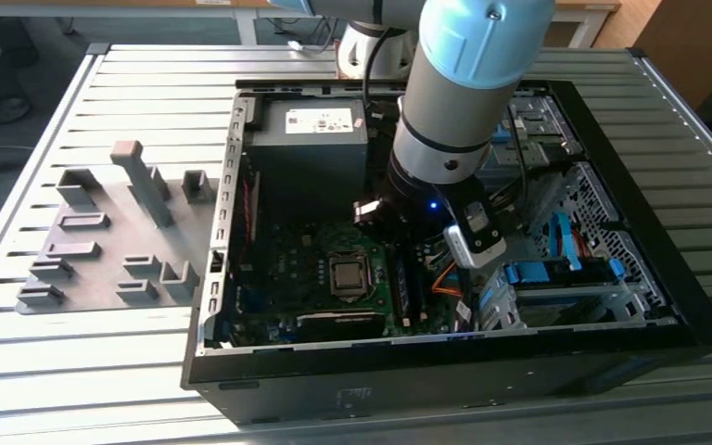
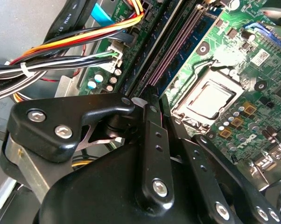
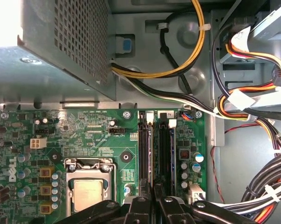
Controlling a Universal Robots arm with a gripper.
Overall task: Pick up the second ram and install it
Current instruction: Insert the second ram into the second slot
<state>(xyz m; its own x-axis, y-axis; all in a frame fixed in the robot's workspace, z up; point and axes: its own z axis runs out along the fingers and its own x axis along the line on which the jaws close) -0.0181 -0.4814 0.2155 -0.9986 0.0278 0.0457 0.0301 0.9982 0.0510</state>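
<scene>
The arm [image 1: 455, 120] reaches down into the open computer case [image 1: 653, 306], over the memory slots of the green motherboard [image 3: 94, 140]. In both wrist views the gripper [image 3: 153, 190] [image 2: 145, 100] has its black fingers closed together just above the slots. A thin strip runs away from the fingertips along one slot. It looks like the second ram [image 3: 151, 149] seen edge-on, standing upright in or just over that slot, with the fingers pinching it. How deep it sits is hidden. A neighbouring slot [image 3: 165, 149] lies close beside it.
The processor socket [image 3: 87, 191] lies beside the slots. Bundles of coloured cables [image 3: 252, 107] hang close on the other side. The metal power supply box [image 3: 61, 51] stands past the slots' far end. Grey plastic holder blocks [image 1: 108, 232] sit on the slatted table at the exterior view's left.
</scene>
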